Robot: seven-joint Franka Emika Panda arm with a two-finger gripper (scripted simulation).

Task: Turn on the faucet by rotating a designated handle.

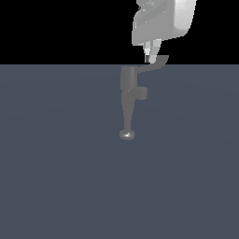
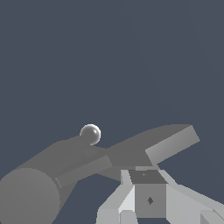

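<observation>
The exterior view shows the tool at the handle of the faucet; whether it pinches is unclear. The wrist view shows the handle's top side.

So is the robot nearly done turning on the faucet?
Not yet. Done: the gripper has reached the handle at the top of the faucet. In hand: lining its fingertips up beside the lever. Left: pushing the handle around. No water shows.

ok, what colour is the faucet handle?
Matte grey, same as the faucet body. The handle shows best in the wrist view.
</observation>
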